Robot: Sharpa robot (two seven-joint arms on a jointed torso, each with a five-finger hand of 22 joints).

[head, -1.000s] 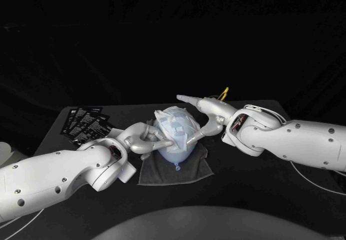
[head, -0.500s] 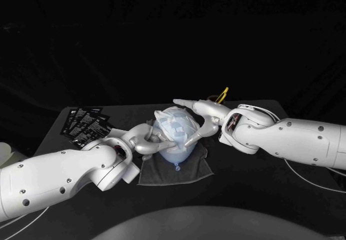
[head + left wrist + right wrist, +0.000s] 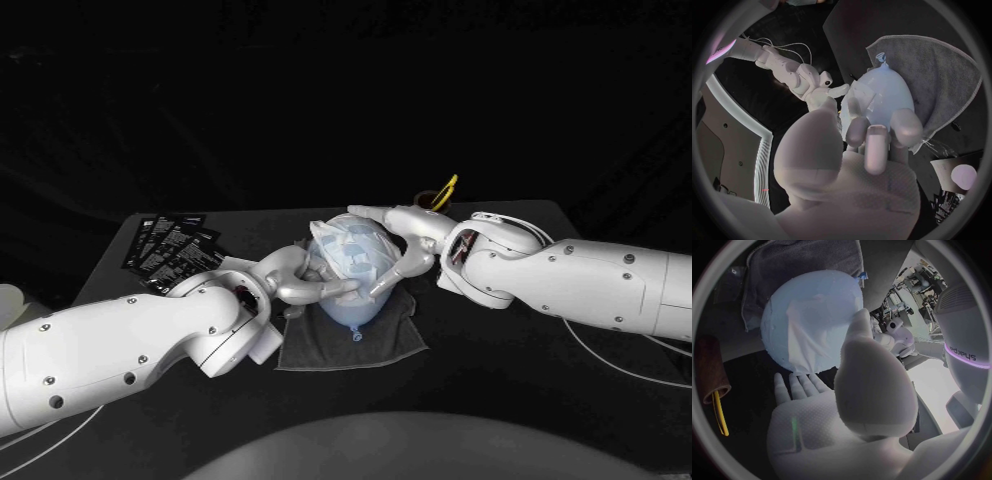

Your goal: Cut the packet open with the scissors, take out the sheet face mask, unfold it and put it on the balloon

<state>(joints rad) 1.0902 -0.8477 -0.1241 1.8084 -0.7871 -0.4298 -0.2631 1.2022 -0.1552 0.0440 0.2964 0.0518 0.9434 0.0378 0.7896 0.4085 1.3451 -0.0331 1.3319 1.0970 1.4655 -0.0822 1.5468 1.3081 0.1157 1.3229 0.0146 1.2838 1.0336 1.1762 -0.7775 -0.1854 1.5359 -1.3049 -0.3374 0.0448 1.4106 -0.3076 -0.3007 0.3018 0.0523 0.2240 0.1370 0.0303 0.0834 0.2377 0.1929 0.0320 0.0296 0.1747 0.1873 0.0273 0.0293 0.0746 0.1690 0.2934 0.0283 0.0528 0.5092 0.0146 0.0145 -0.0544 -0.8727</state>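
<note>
**Mask on the balloon, both my hands around it**

The face mask (image 3: pixel 351 250) is lying over the upper part of the pale blue balloon (image 3: pixel 352 312), white and wrinkled, with one edge running down the side. The balloon rests on a grey towel (image 3: pixel 387 345), knot end toward me, in the middle of the black surface (image 3: pixel 490 330).

My left hand (image 3: pixel 300 283) is at the balloon's left side. Its fingers (image 3: pixel 870 145) sit close together with their tips on the mask's edge. I can't tell whether they're pinching the sheet or only pressing on it.

My right hand (image 3: pixel 407 238) wraps round from the other side. The thumb lies on the mask, and the other fingers (image 3: pixel 795 387) fan out in the air by the balloon's far side.

Further out, a fan of black packets (image 3: pixel 173 245) lies at the surface's left end. The yellow-handled scissors (image 3: pixel 449 187) stand upright just behind my right hand.
</note>
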